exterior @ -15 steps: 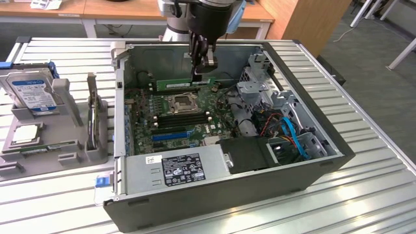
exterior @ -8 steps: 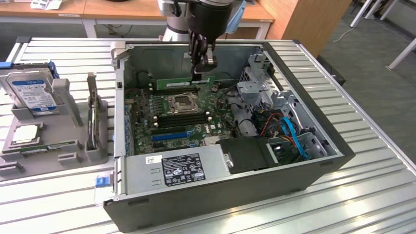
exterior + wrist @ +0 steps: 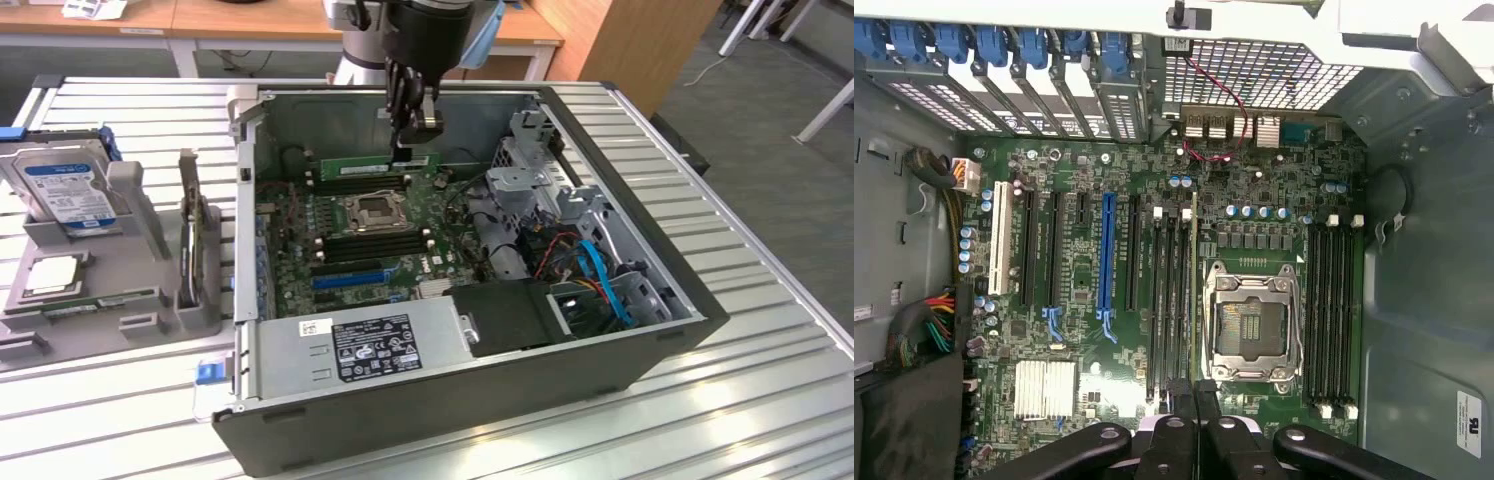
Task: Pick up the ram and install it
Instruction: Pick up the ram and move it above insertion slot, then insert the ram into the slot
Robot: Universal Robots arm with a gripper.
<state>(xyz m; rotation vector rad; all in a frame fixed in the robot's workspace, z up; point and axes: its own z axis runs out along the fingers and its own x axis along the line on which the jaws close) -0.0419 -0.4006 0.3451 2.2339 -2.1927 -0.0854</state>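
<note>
My gripper (image 3: 407, 148) hangs inside the open computer case (image 3: 641, 250), shut on the ram (image 3: 380, 165), a long green stick held level above the motherboard (image 3: 360, 240). In the wrist view the ram (image 3: 1195, 290) is seen edge-on as a thin pale line running out from my closed gripper (image 3: 1194, 395). It lies between a group of black memory slots (image 3: 1169, 300) and the empty silver processor socket (image 3: 1251, 325). More black memory slots (image 3: 1329, 310) sit on the other side of the socket. The ram is above the board and not seated in a slot.
A grey fixture (image 3: 134, 300) at the exterior view's left holds a blue-labelled hard drive (image 3: 67, 190) and a square processor chip (image 3: 51, 275). Inside the case are the power supply (image 3: 367, 345), a metal drive cage (image 3: 534, 180) and blue cables (image 3: 601, 280).
</note>
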